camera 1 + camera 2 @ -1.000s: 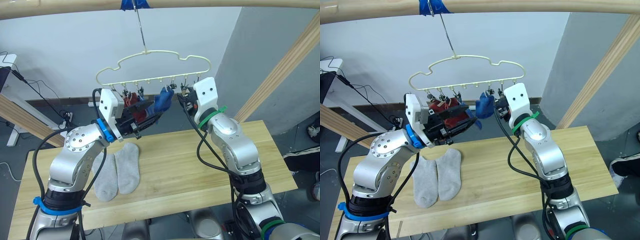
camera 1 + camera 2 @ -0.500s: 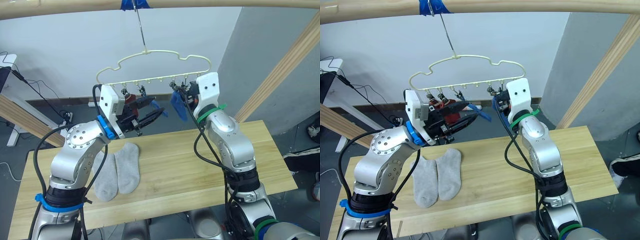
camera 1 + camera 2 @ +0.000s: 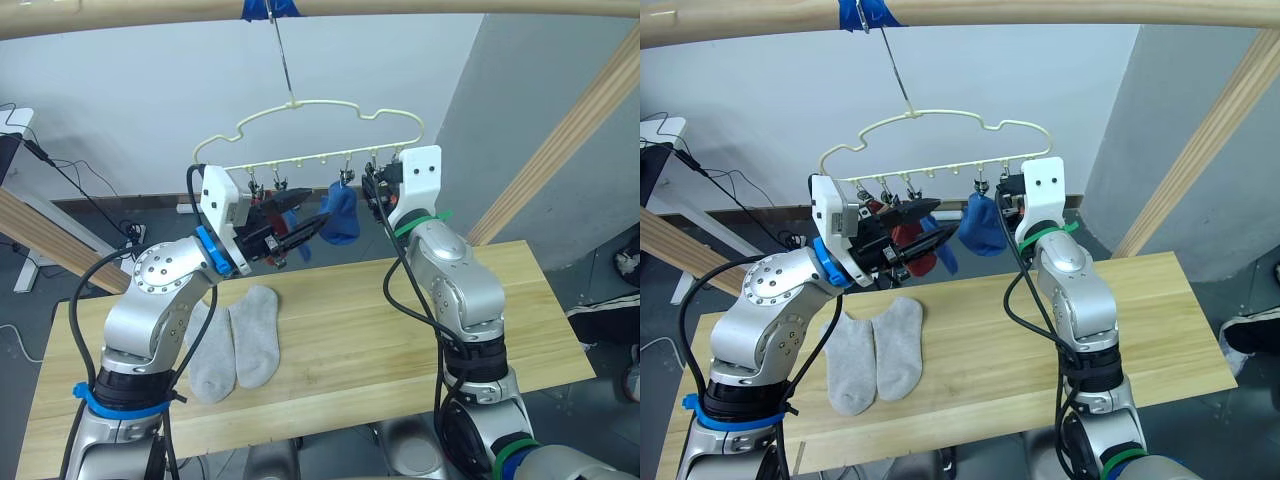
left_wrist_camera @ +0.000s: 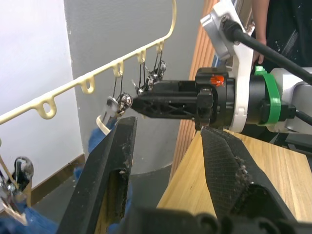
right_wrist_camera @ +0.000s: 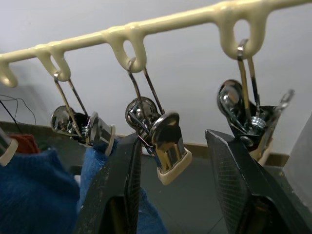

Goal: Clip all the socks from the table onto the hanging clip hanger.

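The cream clip hanger (image 3: 310, 104) hangs from the pole by its hook. A blue sock (image 3: 340, 215) dangles from one clip, a second blue sock (image 3: 943, 250) and rust-red socks (image 3: 906, 238) hang further left. Two light grey socks (image 3: 235, 342) lie side by side on the table (image 3: 350, 330). My left gripper (image 4: 168, 127) is open and holds nothing, just left of the hanging blue sock. My right gripper (image 5: 171, 139) is open with a free metal clip (image 5: 168, 146) between its fingers, untouched; the blue sock (image 5: 39, 195) hangs from the neighbouring clip.
Slanted wooden poles (image 3: 570, 130) of the frame stand at the right and left of the table. The top pole (image 3: 400, 6) carries the hook under blue tape. Cables lie on the floor behind at the left.
The left gripper was beside the blue sock and has hardly moved. The sock now hangs from the clip. The right gripper shifted slightly right.
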